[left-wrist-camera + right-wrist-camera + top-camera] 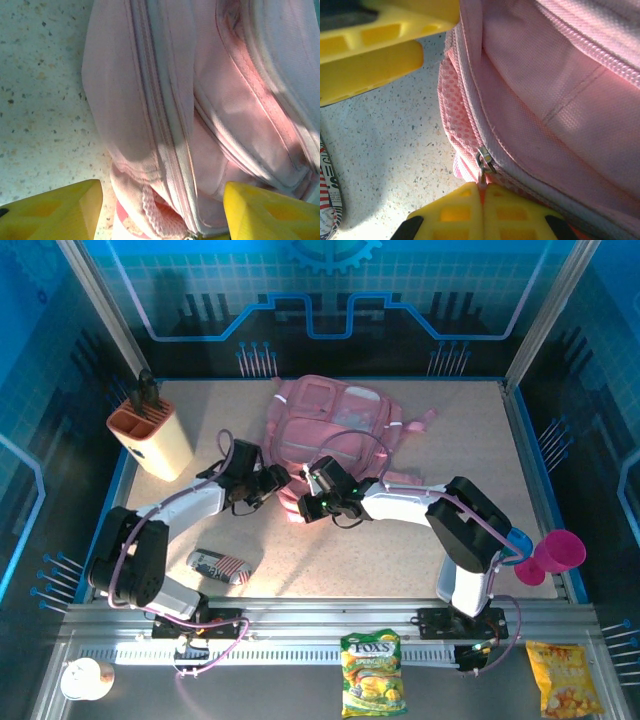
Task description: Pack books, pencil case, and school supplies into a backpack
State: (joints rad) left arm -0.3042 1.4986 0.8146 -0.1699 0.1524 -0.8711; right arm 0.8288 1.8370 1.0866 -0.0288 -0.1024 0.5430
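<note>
Right hand [482,194] pinches the zipper pull [484,162] on the pink backpack [560,100].

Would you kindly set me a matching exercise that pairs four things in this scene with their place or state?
Things:
1. left claw
2. right claw
3. small striped soft pencil case
4. beige box-shaped holder with orange top

Places or states:
A. lying on the table near its front edge, by the left arm
B. open, one finger on either side of the pink fabric backpack
C. at the table's far left
D. shut on the backpack's metal zipper pull

Pairs: 1-B, 2-D, 3-A, 4-C
</note>
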